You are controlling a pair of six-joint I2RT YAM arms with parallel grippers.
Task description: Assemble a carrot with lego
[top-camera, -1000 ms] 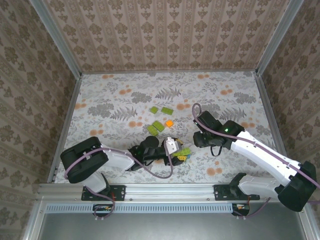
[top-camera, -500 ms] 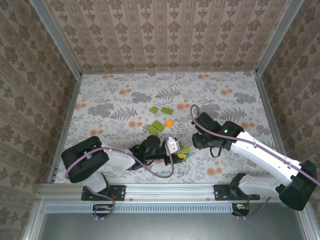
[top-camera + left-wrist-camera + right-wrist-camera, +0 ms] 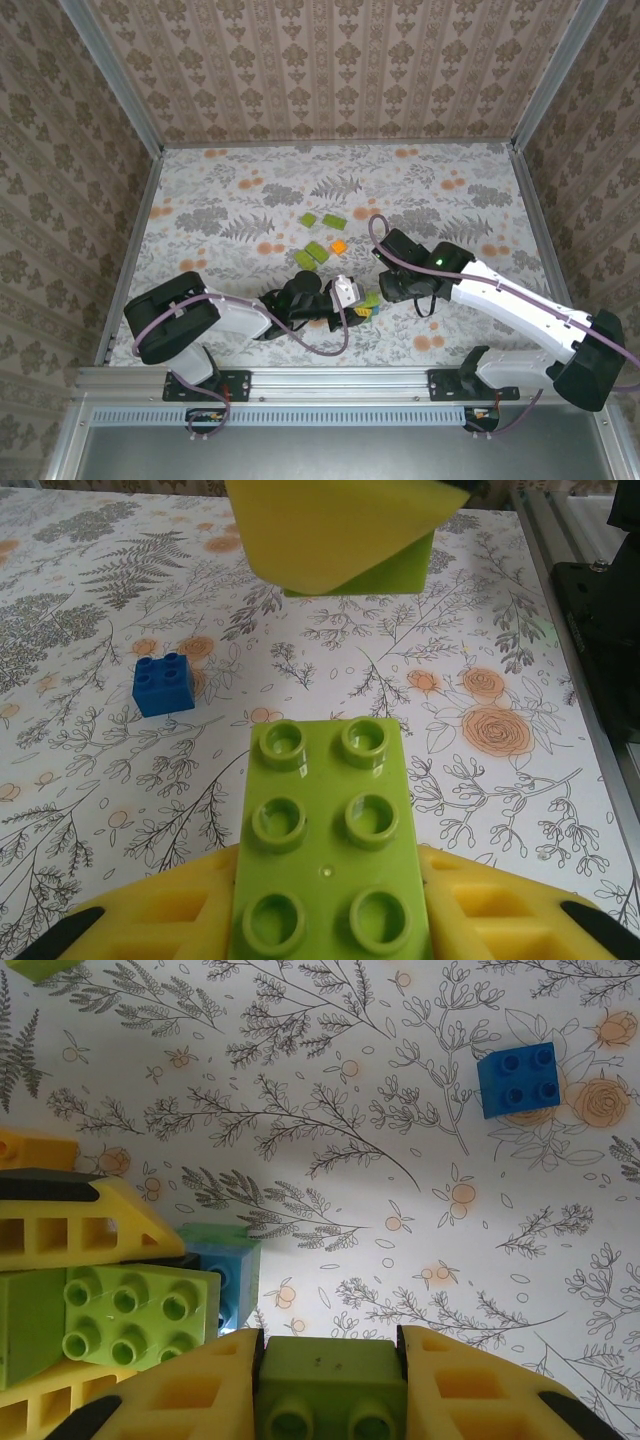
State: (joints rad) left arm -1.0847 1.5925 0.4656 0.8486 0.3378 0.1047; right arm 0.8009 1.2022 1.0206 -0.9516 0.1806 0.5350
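- Left gripper (image 3: pixel 325 865): jaws clamped on the carrot (image 3: pixel 140 1315), with a yellow finger pressed against each long side. It sits low over the near middle of the floral table (image 3: pixel 230 190).
- Carrot: a lime-green six-stud brick lies uppermost, studs facing up. In the right wrist view a pale blue brick sits tight against one side. From where I stand I cannot tell what else hangs beneath.
- Right gripper (image 3: pixel 385 288): jaws closed on a green brick (image 3: pixel 330 1385), which is pinched between the two yellow fingers. The gripper sits just to the right of the carrot. In the left wrist view its brick hangs beyond the carrot's far end, near it, but I cannot tell whether the two touch.
- Blue brick (image 3: pixel 162 684): a four-stud piece lying alone on the table, studs up, well apart from both grippers.
- Orange brick (image 3: pixel 339 245): loose on the table just beyond the two grippers.
- Lime-green bricks (image 3: pixel 317 251): two lie side by side just left of the orange brick, and two more lie a little farther back.
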